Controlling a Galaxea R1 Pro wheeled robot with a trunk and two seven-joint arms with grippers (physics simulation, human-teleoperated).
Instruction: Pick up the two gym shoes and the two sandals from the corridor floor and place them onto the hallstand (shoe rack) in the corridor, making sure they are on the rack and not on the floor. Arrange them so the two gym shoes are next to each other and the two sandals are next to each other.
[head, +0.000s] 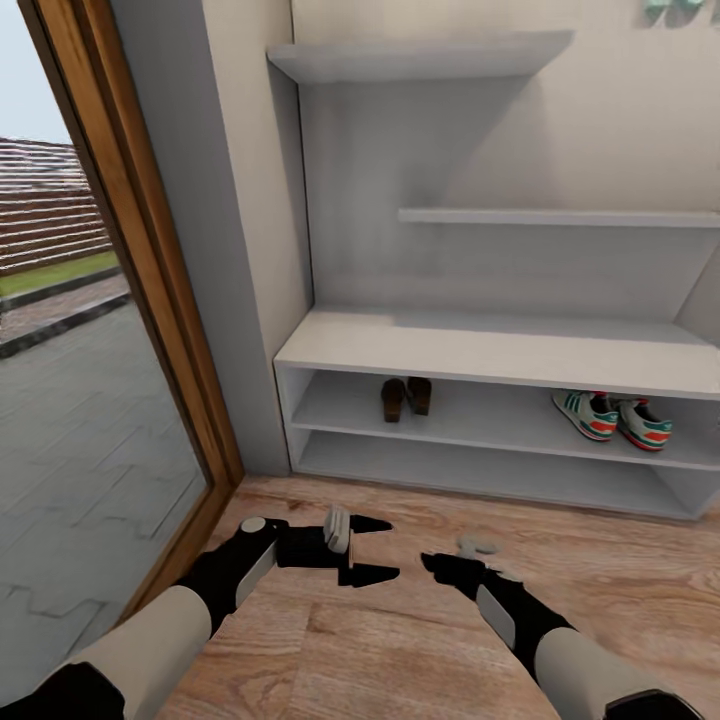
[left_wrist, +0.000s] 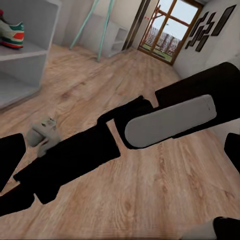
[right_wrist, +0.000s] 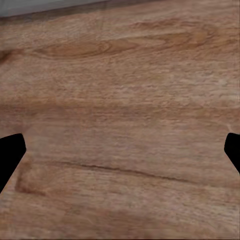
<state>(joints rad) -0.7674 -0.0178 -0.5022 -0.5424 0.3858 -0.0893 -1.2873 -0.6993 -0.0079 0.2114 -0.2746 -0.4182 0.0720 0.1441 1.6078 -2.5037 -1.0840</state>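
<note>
Grippers low; shoes (shelved) beyond.

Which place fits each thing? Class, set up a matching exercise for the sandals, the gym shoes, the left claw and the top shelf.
Things:
1. sandals
2. gym shoes
3. left claw
4. top shelf

Places:
A. right end of the rack's upper tier
B. above the wood floor, open
C. left part of the same tier
D. highest on the hallstand, bare

Pairs: 1-C, 2-A, 3-B, 4-D
</note>
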